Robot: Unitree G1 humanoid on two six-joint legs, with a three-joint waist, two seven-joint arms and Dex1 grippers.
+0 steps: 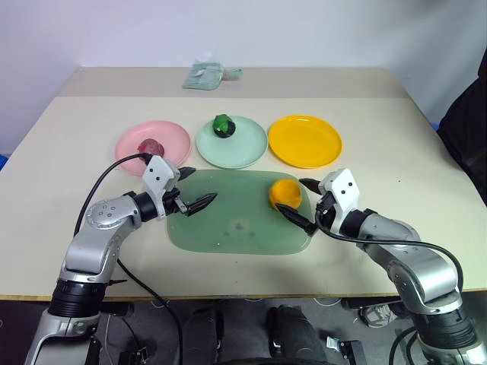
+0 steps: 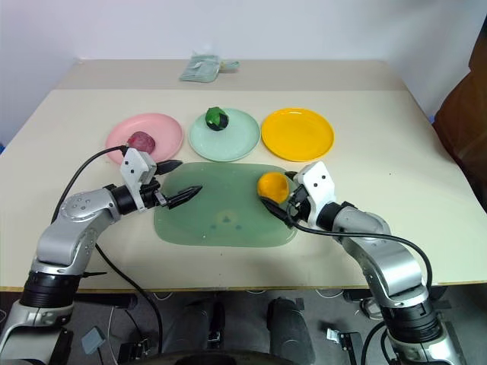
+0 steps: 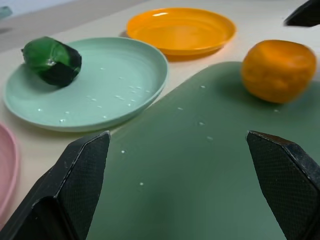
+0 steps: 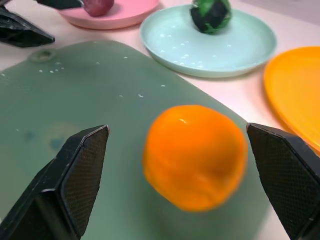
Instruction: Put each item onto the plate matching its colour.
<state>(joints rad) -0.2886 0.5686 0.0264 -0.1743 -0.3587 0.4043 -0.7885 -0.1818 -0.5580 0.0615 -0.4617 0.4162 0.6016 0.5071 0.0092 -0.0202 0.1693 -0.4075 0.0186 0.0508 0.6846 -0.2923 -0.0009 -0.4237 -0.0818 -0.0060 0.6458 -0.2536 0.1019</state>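
Note:
The orange item (image 1: 284,193) lies on the right end of a translucent green board (image 1: 228,220). My right gripper (image 1: 297,200) is open, its fingertips just short of the orange item on either side, not gripping it. Over the board's left end my left gripper (image 1: 195,188) is open and empty. The dark red item (image 1: 150,146) rests on the pink plate (image 1: 171,137). On the mint green plate (image 1: 243,148) sits the green item with a black patch (image 1: 223,126). The yellow-orange plate (image 1: 305,141) holds nothing.
A pale green-white packet (image 1: 205,74) lies at the table's far edge. The three plates stand in a row just beyond the board. A black cable (image 1: 106,179) loops from my left arm over the table's near left part.

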